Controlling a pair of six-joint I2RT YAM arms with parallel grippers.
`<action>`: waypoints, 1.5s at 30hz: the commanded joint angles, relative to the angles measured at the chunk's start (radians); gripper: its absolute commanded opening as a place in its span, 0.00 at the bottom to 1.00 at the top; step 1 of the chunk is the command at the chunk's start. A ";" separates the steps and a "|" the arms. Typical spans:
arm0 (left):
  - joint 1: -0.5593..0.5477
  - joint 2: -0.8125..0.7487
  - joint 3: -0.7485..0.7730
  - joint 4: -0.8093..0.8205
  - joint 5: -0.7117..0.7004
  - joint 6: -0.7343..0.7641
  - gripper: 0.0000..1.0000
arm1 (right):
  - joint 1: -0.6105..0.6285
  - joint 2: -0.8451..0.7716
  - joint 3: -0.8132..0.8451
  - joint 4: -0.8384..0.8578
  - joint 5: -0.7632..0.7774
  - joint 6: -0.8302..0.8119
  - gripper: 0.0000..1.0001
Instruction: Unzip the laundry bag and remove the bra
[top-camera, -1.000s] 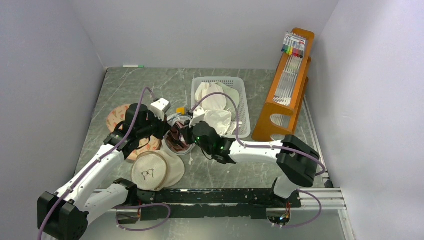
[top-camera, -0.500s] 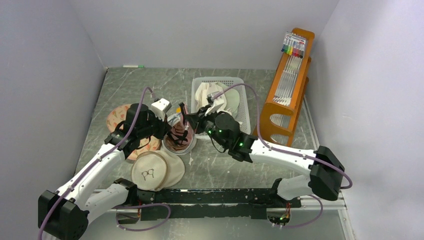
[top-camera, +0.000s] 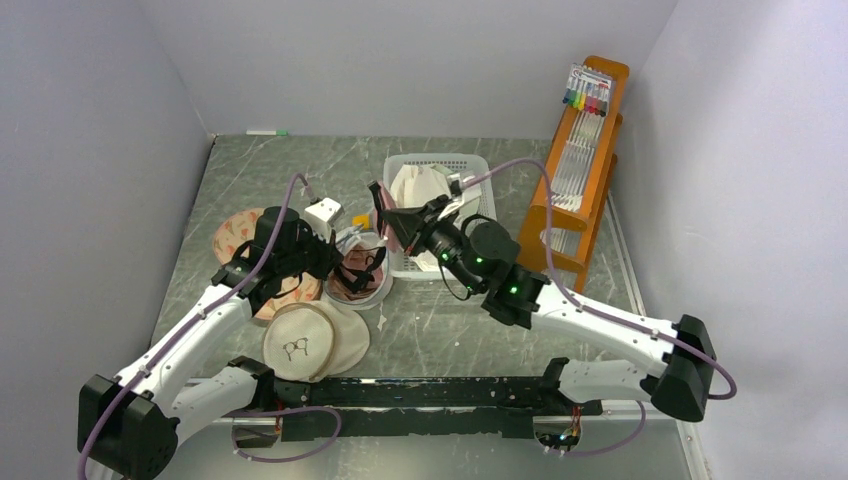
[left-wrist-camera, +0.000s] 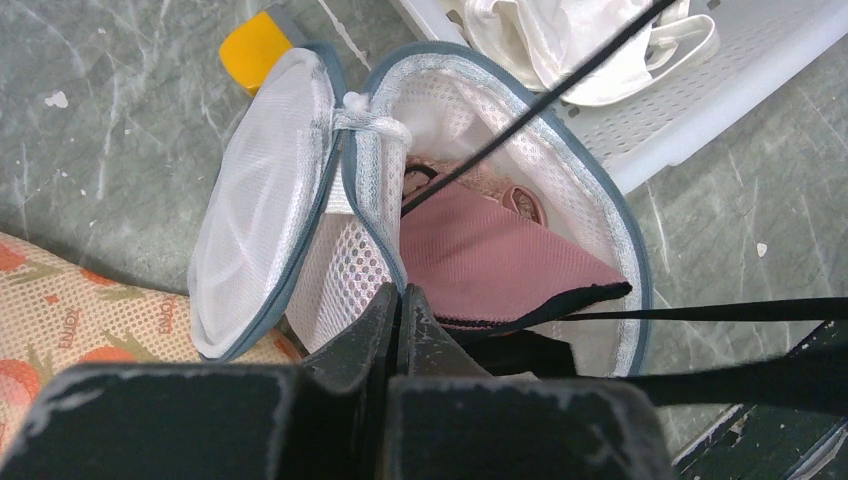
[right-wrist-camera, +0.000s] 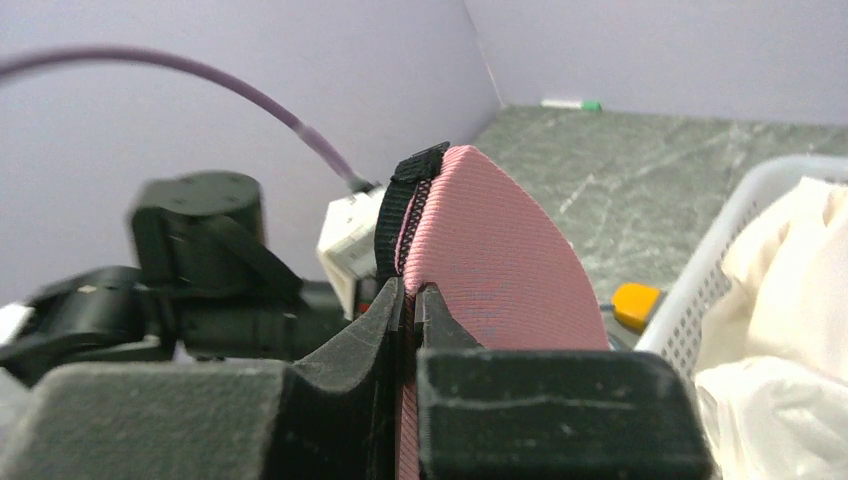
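1. between the right gripper's (right-wrist-camera: 410, 295) fingers: one pink end of the bra (right-wrist-camera: 490, 250), black-edged, pinched tight and held up and away from the bag. judged the pull that draws the garment out.
2. just ahead of the left gripper (left-wrist-camera: 400, 300): the rest of the bra sits inside the laundry bag (left-wrist-camera: 330, 270). zipper undone, round face (left-wrist-camera: 255, 200) flopped open to that gripper's left.
3. left gripper clenched on the bag's mesh wall at the opening. judged an anchor, pinning the bag down against the other arm's pull.
4. black straps (left-wrist-camera: 720, 310) run taut out of the bag's mouth toward the right gripper. could snag on the rim.
5. beyond the bag from the left gripper: white basket (left-wrist-camera: 700, 110) of pale garments (left-wrist-camera: 560, 40). yellow block (left-wrist-camera: 255, 45) beside the bag. flowered pad (left-wrist-camera: 60, 320) at the gripper's near left, under the bag's edge.
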 joint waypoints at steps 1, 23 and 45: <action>-0.009 0.002 0.024 -0.009 -0.001 -0.007 0.07 | -0.004 -0.078 0.080 0.040 -0.039 -0.023 0.00; -0.009 -0.007 0.027 -0.015 -0.014 -0.010 0.07 | -0.005 -0.092 0.411 0.009 0.035 -0.271 0.00; -0.009 0.008 0.028 -0.020 -0.018 -0.011 0.07 | -0.028 0.056 0.572 0.059 0.236 -0.579 0.00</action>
